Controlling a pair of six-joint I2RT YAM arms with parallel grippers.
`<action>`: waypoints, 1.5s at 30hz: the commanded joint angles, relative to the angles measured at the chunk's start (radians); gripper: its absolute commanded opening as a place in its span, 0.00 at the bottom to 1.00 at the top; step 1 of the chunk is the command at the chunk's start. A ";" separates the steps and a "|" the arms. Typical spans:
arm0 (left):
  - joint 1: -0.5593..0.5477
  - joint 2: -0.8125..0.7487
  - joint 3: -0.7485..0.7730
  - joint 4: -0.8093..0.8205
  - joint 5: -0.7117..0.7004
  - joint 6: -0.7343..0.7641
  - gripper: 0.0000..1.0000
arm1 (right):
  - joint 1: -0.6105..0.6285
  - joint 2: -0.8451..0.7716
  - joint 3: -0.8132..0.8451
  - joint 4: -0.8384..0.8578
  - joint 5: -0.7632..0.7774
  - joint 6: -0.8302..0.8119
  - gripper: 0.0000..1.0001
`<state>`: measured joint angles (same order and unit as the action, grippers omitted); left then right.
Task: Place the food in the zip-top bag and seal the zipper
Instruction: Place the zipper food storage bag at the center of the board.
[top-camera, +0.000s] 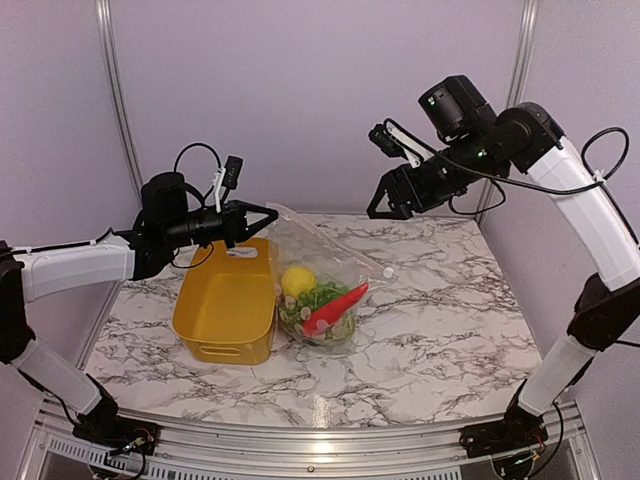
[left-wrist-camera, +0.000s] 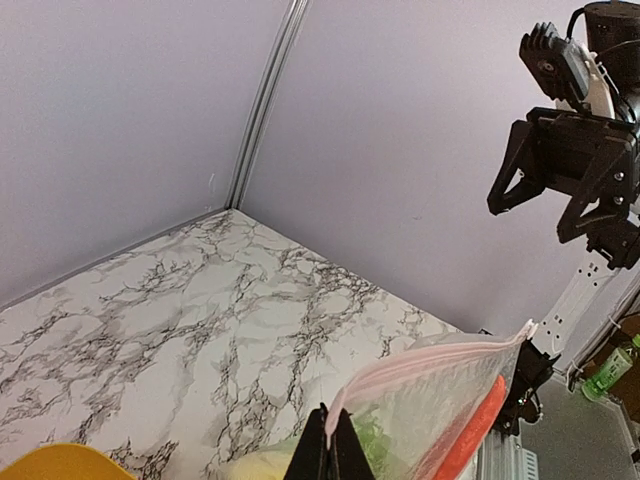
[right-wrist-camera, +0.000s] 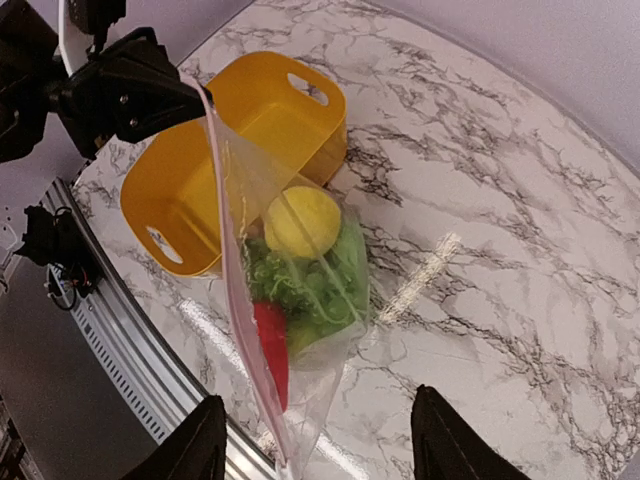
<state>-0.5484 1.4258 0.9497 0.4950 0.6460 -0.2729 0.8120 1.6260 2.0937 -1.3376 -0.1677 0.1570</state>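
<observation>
At the centre of the white, grey-veined marble-patterned tabletop, you will find the clear, floppy plastic zip-top bag with its bottom resting on the surface, just beside the right wall of the yellow rectangular plastic bin. In the lower end of the bag lie a round yellow toy lemon, a bunch of leafy green toy lettuce and a long red toy pepper, which rests across the greens. The left gripper reaches in level above the far end of the bin. Its jaws are pressed together on the upper left corner of the bag, at the end of the narrow press-seal zipper strip, and hold that corner up off the tabletop. From that corner the strip slopes down to the right, to the bag's other top corner. You cannot tell from any view whether the strip is pressed closed along its length. The right gripper hangs in the air above and behind the bag, well apart from it. Its jaws are spread and hold nothing; in the right wrist view both fingers stand wide, with the bag below and between them.
</observation>
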 joint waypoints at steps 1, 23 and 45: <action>-0.040 0.126 0.152 0.190 -0.086 -0.118 0.00 | -0.097 0.008 0.099 0.013 0.151 0.037 0.61; -0.179 0.565 0.500 0.267 -0.028 -0.276 0.00 | -0.301 -0.284 -0.311 0.431 0.084 0.157 0.62; -0.179 0.225 0.040 -0.044 -0.079 -0.083 0.33 | -0.301 -0.305 -0.483 0.584 -0.098 0.180 0.62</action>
<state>-0.7311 1.6806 1.0199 0.5301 0.5892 -0.3817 0.5137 1.3293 1.6249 -0.7765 -0.2462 0.3405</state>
